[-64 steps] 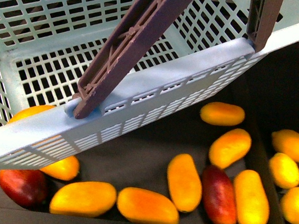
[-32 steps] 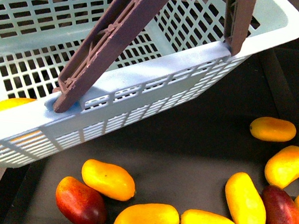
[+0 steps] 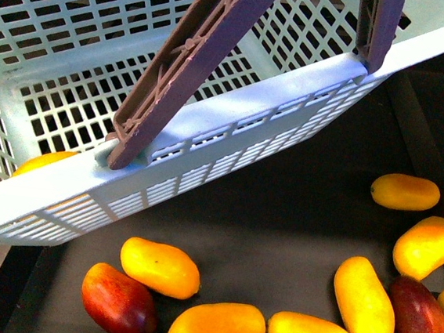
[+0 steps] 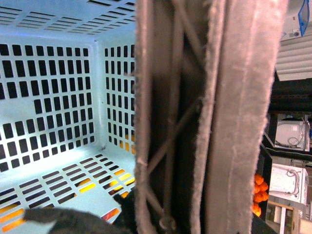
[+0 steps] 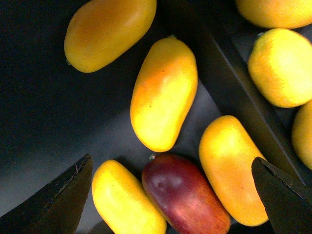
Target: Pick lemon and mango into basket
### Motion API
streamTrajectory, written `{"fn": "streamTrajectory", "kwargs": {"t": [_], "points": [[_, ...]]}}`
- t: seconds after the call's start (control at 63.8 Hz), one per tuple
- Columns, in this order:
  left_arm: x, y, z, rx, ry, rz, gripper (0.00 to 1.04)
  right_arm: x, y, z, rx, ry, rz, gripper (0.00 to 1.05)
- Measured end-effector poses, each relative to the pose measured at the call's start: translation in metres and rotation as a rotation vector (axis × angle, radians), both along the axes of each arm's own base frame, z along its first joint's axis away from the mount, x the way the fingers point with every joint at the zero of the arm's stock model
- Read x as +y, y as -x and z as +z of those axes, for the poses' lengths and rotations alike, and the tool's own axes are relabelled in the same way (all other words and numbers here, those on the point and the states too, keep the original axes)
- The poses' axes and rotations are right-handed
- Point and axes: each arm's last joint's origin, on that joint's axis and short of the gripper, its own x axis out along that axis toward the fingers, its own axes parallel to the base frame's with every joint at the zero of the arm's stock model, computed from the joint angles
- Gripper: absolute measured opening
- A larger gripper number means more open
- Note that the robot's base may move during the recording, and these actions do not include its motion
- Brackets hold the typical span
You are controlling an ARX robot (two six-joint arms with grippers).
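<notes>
The light teal basket hangs tilted above a dark bin, filling the upper front view, its brown handles raised. In the left wrist view my left gripper is shut on the basket handle; the slotted basket holds a yellow-orange fruit, with orange showing through the slots. Several yellow-orange mangoes and a red one lie in the bin. My right gripper is open just above a red mango and yellow mangoes. Rounder, paler yellow fruits that look like lemons lie beyond a divider.
A dark divider wall separates the mango compartment from the fruits beside it. More mangoes lie at the bin's right side, with one red mango among them. An orange fruit shows through the basket's slots at the left.
Since a second ago the fruits have shifted right in the front view. Over the last half second they stay put, while the basket has swung a little to the right.
</notes>
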Motion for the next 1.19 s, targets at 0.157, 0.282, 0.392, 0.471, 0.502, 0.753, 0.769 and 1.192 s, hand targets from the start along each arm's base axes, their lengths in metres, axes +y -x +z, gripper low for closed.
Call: {"fn": "streamTrajectory", "kwargs": {"t": [0.157, 0.282, 0.392, 0.471, 0.502, 0.753, 0.769, 1.192], "points": [[0.000, 0.000, 0.000, 0.003, 0.006, -0.012, 0.14, 0.002, -0.026, -0.019, 0.024, -0.020, -0.024, 0.96], [-0.001, 0.001, 0.000, 0.006, 0.010, -0.015, 0.14, 0.002, -0.037, -0.031, 0.045, -0.029, -0.040, 0.96], [-0.001, 0.000, 0.000, 0.005, 0.009, -0.014, 0.14, 0.002, -0.047, -0.044, 0.062, -0.040, -0.058, 0.96], [-0.001, 0.000, 0.000, 0.004, 0.007, -0.011, 0.14, 0.002, -0.052, -0.054, 0.080, -0.046, -0.076, 0.96], [-0.001, 0.000, 0.000, 0.003, 0.006, -0.010, 0.14, 0.002, -0.054, -0.057, 0.088, -0.048, -0.081, 0.96], [-0.001, 0.000, 0.000, 0.003, 0.006, -0.009, 0.14, 0.002, -0.060, -0.078, 0.126, -0.053, -0.113, 0.96], [-0.001, 0.000, 0.000, 0.003, 0.006, -0.009, 0.14, 0.002, -0.061, -0.078, 0.126, -0.052, -0.114, 0.96], [-0.001, 0.000, 0.000, 0.004, 0.007, -0.011, 0.14, 0.006, -0.069, -0.100, 0.179, -0.015, -0.140, 0.89]]}}
